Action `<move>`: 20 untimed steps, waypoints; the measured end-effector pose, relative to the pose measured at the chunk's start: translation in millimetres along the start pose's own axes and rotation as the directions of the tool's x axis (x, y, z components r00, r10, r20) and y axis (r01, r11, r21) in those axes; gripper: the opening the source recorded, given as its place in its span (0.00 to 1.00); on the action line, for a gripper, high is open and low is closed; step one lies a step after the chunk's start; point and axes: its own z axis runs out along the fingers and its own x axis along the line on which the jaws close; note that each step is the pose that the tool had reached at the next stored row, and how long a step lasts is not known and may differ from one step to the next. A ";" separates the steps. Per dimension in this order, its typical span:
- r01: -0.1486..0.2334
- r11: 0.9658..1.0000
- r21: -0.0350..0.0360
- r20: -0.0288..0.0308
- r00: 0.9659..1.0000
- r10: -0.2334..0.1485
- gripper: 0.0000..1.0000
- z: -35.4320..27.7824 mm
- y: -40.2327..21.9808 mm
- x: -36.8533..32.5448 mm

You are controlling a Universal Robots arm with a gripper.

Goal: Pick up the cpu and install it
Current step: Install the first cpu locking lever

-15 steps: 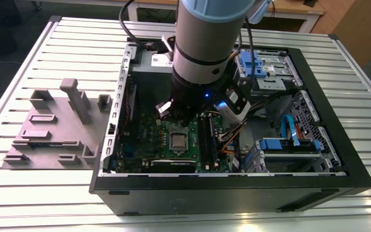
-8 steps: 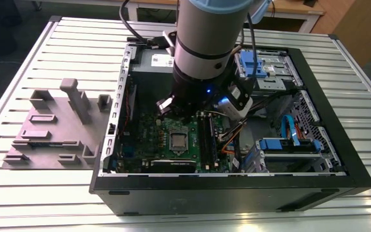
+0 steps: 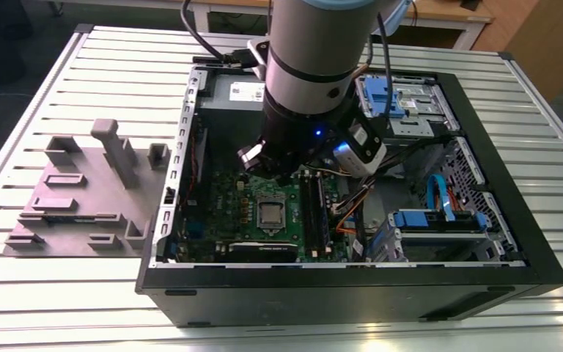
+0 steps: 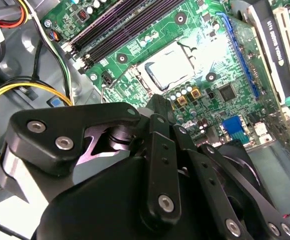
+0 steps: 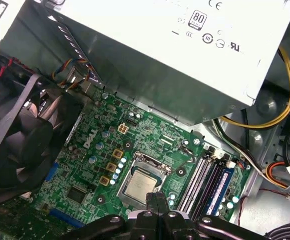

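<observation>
The cpu (image 5: 137,183) is a small silvery square chip lying flat in the dark socket on the green motherboard (image 5: 92,165); it also shows at cpu (image 4: 170,67) and cpu (image 3: 270,213). My gripper (image 5: 153,199) hangs just above the board, beside the chip's edge, with its black fingers pressed together and nothing between them. In the second wrist view the gripper (image 4: 159,105) and its black linkages cover the near part of the board. In the exterior view the gripper (image 3: 279,174) sits under the arm's wrist, inside the open computer case.
A grey power-supply box (image 5: 159,50) overhangs the board, a black fan (image 5: 20,140) stands beside it, and memory slots (image 5: 204,180) run along the socket. Yellow and black cables (image 4: 15,95) loop close by. A grey fixture (image 3: 86,191) lies outside the case at the exterior view's left.
</observation>
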 end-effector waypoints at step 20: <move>-0.005 1.000 -0.004 0.002 1.000 0.005 0.10 -2.8 3.8 -2.4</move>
